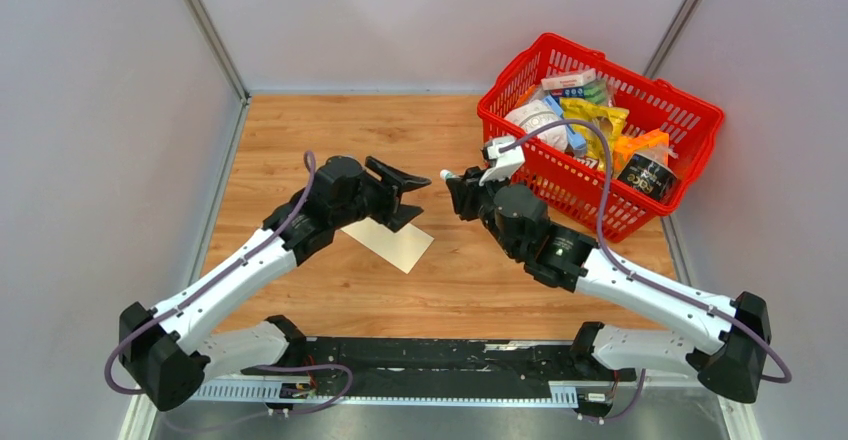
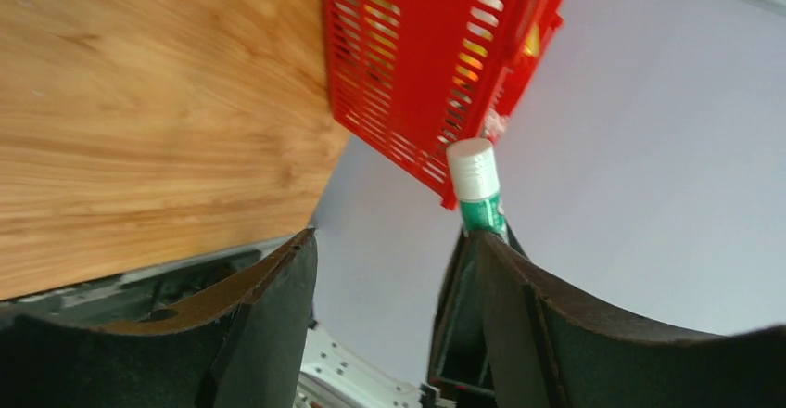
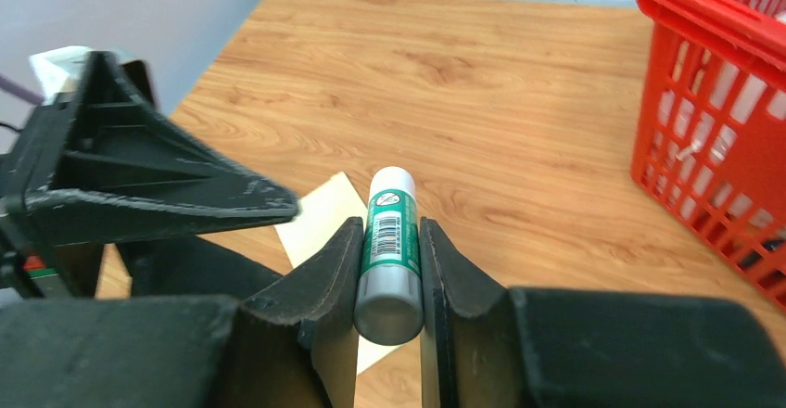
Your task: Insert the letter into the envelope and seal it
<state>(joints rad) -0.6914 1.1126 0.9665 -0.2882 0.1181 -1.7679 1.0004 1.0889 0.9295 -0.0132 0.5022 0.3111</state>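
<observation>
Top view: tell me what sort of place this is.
Probably a robot test cell: a wooden table boxed in by plain grey panels, a left arm and right arm bolted to a rail at its near edge, a red basket of mixed goods.

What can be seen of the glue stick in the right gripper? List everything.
The glue stick is a small plastic-looking cylinder: white cap, green label with a barcode, grey base end. It lies roughly level above the wooden table, clamped at mid-body in the right gripper, cap pointing toward the open left gripper. Its cap is on.
</observation>
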